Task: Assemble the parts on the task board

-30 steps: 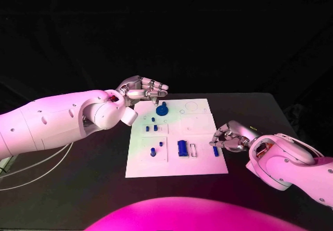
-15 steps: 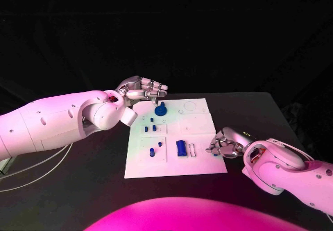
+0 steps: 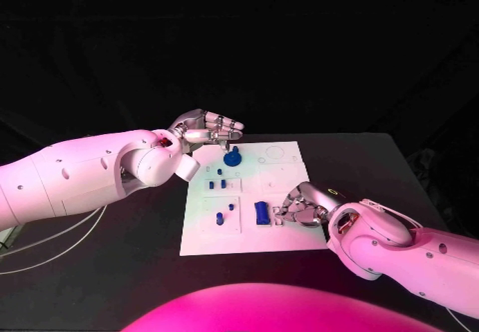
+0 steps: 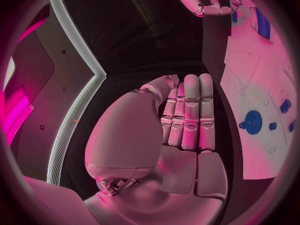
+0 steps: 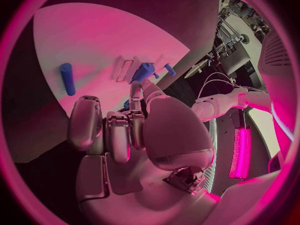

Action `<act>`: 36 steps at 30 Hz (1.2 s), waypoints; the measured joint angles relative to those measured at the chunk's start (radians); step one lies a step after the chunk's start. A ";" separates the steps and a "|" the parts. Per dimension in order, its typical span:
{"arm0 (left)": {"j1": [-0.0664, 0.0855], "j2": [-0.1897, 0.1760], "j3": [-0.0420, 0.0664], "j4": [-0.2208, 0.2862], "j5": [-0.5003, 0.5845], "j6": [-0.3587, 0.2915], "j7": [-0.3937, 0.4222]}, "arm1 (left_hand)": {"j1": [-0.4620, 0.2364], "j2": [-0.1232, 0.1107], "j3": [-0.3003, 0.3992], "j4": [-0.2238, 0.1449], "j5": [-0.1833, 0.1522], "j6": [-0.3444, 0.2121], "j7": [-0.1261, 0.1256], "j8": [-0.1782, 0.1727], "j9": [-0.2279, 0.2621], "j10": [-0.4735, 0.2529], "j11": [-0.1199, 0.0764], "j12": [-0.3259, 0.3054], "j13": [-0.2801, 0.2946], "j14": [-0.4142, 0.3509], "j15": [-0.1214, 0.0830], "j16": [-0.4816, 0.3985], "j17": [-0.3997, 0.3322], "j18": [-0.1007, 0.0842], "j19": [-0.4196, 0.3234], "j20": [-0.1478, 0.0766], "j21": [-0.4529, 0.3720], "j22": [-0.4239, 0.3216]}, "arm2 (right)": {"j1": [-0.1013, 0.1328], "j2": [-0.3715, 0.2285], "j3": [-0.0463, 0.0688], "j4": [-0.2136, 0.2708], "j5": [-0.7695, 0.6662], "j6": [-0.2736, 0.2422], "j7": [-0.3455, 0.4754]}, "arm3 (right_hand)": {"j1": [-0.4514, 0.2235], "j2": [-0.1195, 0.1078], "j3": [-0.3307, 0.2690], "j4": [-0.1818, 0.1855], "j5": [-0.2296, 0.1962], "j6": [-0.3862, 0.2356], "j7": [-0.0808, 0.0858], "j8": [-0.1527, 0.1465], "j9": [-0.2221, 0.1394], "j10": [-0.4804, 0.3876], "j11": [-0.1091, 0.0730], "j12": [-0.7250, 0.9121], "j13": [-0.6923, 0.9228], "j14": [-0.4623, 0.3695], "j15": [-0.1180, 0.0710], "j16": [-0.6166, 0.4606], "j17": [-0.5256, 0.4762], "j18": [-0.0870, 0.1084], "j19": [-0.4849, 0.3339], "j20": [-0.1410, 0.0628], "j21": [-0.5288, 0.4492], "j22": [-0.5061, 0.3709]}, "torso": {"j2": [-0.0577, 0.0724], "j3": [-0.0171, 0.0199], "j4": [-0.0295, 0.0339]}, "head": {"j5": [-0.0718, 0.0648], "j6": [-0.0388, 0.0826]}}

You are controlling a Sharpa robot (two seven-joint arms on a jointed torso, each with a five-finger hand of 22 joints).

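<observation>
Right hand (image 3: 302, 206) well above the near right part of the white board (image 3: 252, 238), fingers curled together; in the right wrist view a small blue piece (image 5: 127, 104) shows just at the fingertips, but I cannot tell whether it is pinched or only touched; the slim blue peg (image 5: 67, 78) lies free on the board beyond the hand. Just left of the hand stands the tall blue block (image 3: 261, 211), with a pale slot beside it in the wrist view.

Left hand (image 3: 209, 129) hangs over the far left corner of the board, fingers straight and pressed side by side, holding nothing; the round blue disc (image 3: 232, 158) sits just near of it.

Risks, as judged: right hand is clear of the tall block, but a low sideways move could knock it over or out of its seat; if the small piece is only loosely caught it may slip and roll across the board; the slot still shows beside the fingers in the head camera, but misalignment is possible; a hard push could shift the whole board on the black table (image 3: 120, 249).
</observation>
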State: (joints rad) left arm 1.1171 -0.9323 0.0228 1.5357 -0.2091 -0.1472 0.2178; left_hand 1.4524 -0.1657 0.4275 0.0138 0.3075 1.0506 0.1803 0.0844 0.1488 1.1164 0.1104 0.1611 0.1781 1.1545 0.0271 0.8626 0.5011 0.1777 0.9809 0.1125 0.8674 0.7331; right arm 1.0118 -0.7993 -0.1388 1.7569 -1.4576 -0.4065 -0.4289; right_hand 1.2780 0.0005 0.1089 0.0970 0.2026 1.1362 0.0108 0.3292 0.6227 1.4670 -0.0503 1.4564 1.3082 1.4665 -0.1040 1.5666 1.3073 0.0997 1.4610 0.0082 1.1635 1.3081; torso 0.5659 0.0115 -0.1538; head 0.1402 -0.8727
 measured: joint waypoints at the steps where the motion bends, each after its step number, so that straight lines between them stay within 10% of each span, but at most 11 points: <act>1: 0.000 0.000 0.000 0.000 0.000 0.000 0.000 | 0.000 0.000 0.000 0.000 0.000 0.000 0.000 0.000 0.000 0.000 0.000 0.000 0.000 0.000 0.000 0.000 0.000 0.000 0.000 0.000 0.000 0.000 | 0.000 0.008 0.000 -0.004 -0.002 0.000 0.000 | 0.000 0.000 0.001 -0.001 0.000 0.000 0.000 0.003 0.002 0.000 0.000 0.000 0.000 0.000 0.000 0.000 0.000 0.000 0.000 0.000 0.000 0.000 | 0.000 -0.0004 0.0003 | 0.000 0.000; 36: 0.000 0.001 0.000 0.002 0.000 0.003 -0.001 | 0.000 0.000 0.000 0.000 0.000 0.000 0.000 0.000 0.000 0.000 0.000 0.000 0.000 0.000 0.000 0.000 0.000 0.000 0.000 0.000 0.000 0.000 | -0.018 0.096 -0.004 -0.074 -0.032 0.026 -0.011 | 0.004 -0.004 0.016 -0.013 -0.019 -0.019 -0.001 0.033 0.050 0.000 0.000 0.017 0.002 0.000 0.000 0.000 0.001 0.000 0.004 -0.003 0.000 0.000 | -0.001 0.0010 -0.0019 | 0.015 0.000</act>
State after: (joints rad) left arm 1.1172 -0.9317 0.0228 1.5376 -0.2091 -0.1439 0.2164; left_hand 1.4524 -0.1657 0.4275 0.0138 0.3075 1.0507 0.1802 0.0844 0.1488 1.1165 0.1104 0.1611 0.1781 1.1545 0.0271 0.8627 0.5011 0.1777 0.9809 0.1124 0.8674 0.7331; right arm 0.9942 -0.7032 -0.1432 1.6825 -1.4894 -0.3808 -0.4403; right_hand 1.2817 -0.0033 0.1248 0.0841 0.1833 1.1167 0.0100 0.3625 0.6727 1.4668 -0.0501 1.4731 1.3103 1.4664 -0.1039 1.5666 1.3078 0.0997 1.4646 0.0048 1.1635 1.3076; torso 0.5650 0.0125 -0.1557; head 0.1553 -0.8727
